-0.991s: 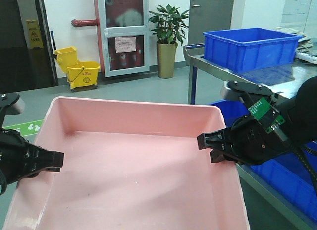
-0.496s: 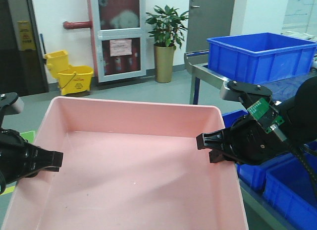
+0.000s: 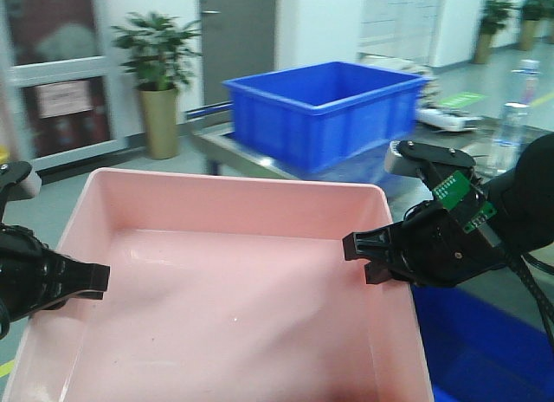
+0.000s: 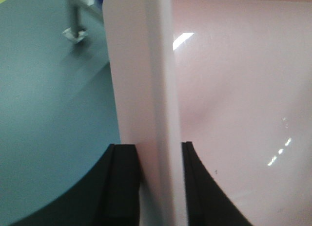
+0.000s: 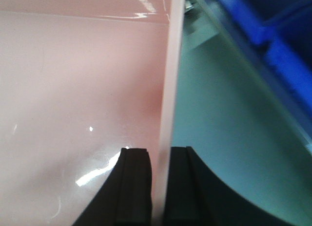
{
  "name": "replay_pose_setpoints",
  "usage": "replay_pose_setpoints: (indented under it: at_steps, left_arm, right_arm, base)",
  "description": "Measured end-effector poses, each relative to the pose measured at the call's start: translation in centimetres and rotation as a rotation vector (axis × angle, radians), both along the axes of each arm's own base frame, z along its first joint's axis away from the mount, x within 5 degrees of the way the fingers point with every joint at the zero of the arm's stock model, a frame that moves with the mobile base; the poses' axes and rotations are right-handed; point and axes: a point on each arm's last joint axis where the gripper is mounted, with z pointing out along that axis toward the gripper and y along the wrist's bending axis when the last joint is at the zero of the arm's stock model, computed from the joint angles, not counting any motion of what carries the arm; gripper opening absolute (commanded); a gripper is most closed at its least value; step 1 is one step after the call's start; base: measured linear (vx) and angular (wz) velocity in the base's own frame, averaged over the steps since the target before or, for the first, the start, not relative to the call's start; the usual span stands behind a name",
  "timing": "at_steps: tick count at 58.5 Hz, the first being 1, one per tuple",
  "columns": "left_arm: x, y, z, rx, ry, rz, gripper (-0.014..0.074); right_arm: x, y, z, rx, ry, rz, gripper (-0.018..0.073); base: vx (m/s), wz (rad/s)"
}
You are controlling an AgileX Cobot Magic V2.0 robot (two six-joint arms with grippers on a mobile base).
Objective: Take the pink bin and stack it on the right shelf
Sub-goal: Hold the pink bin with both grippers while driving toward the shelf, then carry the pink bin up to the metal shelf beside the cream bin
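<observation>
Backdrop shifted; left end effector and right end effector pinch opposite pink bin walls.

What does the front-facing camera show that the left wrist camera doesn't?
Only the front-facing view shows most of the pink bin, the right hand on its right wall, a blue crate on the steel shelf, and a potted plant. Only the left wrist view shows, close up, the two black fingers of the left hand pinching the bin's wall from both sides, with greenish floor below. Both show the pink bin gripped by the left hand.
</observation>
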Motion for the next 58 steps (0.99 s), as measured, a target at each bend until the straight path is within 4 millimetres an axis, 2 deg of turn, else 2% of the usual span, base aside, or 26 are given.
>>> replay_pose_setpoints:
  at_steps: [25, 58]
  left_arm:
    - [0.0, -0.01, 0.01, -0.002, 0.0, 0.0, -0.0001]
    - [0.0, 0.0, 0.01, -0.001, 0.0, 0.0, -0.0001]
  right_arm:
    - [-0.02, -0.05, 0.01, -0.006, -0.001, 0.0, -0.0009]
    - [-0.03, -0.05, 0.01, -0.006, 0.0, 0.0, -0.0009]
  base:
    - [0.39, -0.8]
    - [0.36, -0.56]
